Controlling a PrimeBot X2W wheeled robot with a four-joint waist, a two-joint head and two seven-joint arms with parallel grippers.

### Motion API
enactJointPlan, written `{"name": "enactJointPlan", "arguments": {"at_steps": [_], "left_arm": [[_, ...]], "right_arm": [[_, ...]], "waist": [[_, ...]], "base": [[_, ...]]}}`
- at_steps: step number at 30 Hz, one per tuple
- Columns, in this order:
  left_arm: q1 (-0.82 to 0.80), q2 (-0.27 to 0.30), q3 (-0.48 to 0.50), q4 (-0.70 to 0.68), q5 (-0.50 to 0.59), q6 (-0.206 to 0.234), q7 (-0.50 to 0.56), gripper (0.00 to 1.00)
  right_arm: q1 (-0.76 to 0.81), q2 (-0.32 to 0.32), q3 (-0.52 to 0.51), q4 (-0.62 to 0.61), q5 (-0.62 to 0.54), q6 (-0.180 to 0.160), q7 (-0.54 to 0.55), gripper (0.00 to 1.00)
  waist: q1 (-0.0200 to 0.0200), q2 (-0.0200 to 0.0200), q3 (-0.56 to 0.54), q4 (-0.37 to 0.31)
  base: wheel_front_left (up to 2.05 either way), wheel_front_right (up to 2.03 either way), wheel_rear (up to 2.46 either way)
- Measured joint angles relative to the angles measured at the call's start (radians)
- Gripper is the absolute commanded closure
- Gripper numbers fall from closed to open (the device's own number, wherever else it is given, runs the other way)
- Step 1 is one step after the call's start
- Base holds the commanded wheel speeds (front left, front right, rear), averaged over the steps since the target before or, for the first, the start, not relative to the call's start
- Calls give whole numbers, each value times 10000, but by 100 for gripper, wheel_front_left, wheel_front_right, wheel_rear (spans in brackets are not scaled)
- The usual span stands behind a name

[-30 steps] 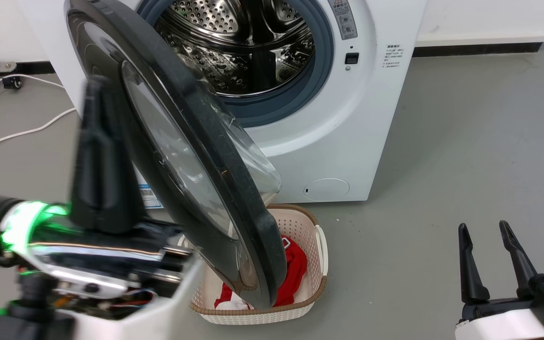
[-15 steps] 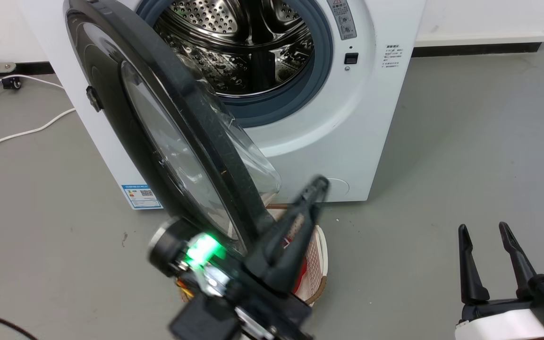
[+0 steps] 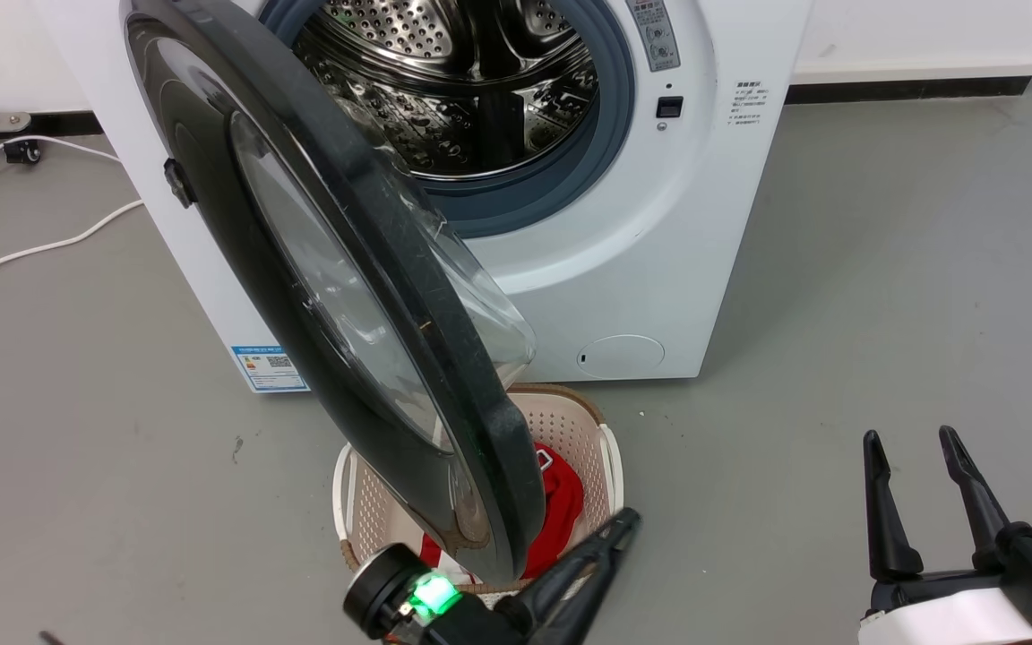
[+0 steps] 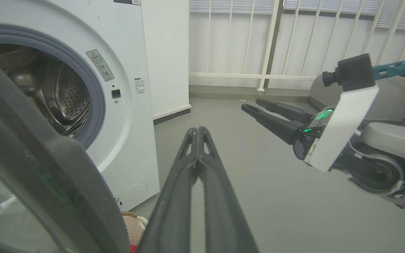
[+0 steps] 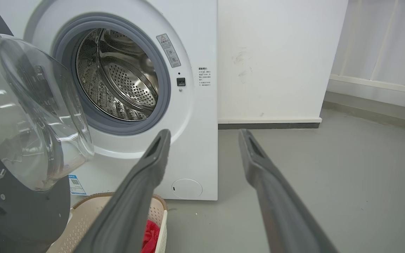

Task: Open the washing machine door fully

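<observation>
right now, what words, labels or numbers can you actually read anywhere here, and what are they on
Nothing is clear enough to quote.
Grey label high on the washing machine front: a red warning triangle at its top, print too small to read.
Small block of dark print on the white front: too small to read.
Blue sticker low on the front: a QR code shows, words blurred.

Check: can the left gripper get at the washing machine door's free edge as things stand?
Probably yes. The left gripper, shut, sits close beside the lower free rim of the washing machine door, and nothing stands between them; the laundry basket lies below that rim.
</observation>
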Motion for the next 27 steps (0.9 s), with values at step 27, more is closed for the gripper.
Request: {"name": "enactJointPlan", "arguments": {"at_steps": [27], "left_arm": [[-1798,-951,834,2968,-556,846,-991,100]], "right_arm": [[-159,2,213,374,159,0,128,0]], "waist": [[0,0,156,-234]], "base": [[0,0,0]]}}
